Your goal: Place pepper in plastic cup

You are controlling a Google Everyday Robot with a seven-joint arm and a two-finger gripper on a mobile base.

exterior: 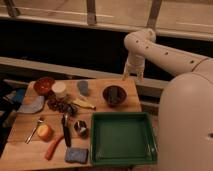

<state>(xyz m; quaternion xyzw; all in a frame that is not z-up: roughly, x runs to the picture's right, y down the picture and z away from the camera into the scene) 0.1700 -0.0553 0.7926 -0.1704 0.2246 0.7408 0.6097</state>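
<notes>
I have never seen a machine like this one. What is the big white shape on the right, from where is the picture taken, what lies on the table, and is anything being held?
The white shape is a robot with one arm. At the arm's tip is its end effector. Its two fingers stand open and hold nothing, and it hangs over the far edge of the wooden table. There is only one camera view. It looks down on the table from the near side, close to the robot's body. On the table, a long orange-red pepper lies at the front left and a small blue-grey plastic cup stands further back. There are also a dark bowl, a green tray, a round yellow-orange fruit and a shiny metal cup.
</notes>
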